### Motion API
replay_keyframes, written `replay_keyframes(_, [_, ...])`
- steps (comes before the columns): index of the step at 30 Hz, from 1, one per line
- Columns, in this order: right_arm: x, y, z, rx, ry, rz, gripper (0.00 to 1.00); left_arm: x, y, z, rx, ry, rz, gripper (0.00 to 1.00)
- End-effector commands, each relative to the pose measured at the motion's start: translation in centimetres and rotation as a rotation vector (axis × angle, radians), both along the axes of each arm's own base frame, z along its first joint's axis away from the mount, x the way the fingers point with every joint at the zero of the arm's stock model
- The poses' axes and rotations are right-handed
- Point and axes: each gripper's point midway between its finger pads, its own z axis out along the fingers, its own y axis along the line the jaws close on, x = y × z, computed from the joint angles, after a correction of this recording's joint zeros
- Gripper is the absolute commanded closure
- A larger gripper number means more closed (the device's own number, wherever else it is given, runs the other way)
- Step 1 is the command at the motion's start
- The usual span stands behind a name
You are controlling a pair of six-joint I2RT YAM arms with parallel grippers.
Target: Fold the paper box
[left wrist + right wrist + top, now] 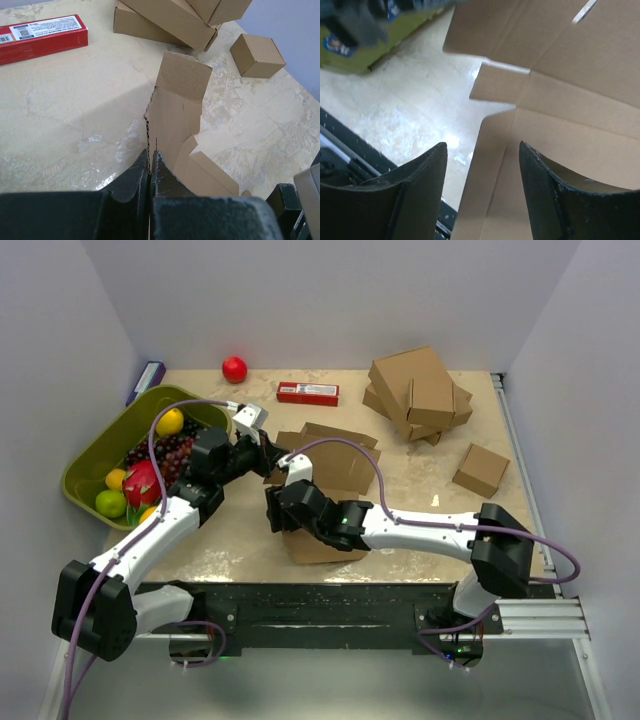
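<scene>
The paper box is a brown corrugated die-cut sheet in the middle of the table, with some flaps raised. My left gripper is at its left side. In the left wrist view that gripper is shut on the edge of an upright cardboard wall. My right gripper is at the box's front left corner. In the right wrist view its jaws stand open, with a side flap rising between the fingers and touching neither.
A green bin of fruit stands at the left. At the back lie a red ball and a red packet. A pile of cardboard boxes and a small cube box sit at the right.
</scene>
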Motion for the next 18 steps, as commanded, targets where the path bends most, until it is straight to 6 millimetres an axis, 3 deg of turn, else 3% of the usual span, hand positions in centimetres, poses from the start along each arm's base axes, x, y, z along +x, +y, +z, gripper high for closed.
replay_keyframes(1, [2.0, 1.4, 4.3, 0.119, -0.071, -0.092, 0.38, 0.4, -0.6, 2.9, -0.049, -0.062, -0.009, 1.0])
replay_keyframes(5, [3.0, 1.2, 4.9, 0.128, -0.116, -0.142, 0.4, 0.3, -0.7, 3.0, -0.051, -0.062, -0.012, 1.0])
replay_keyframes(9, [4.0, 0.9, 4.5, 0.077, -0.143, -0.184, 0.48, 0.3, -0.8, 2.9, -0.052, -0.061, -0.018, 1.0])
replay_keyframes(18, [4.5, 1.0, 4.2, 0.059, -0.162, -0.198, 0.56, 0.3, -0.8, 2.9, -0.051, -0.062, -0.02, 1.0])
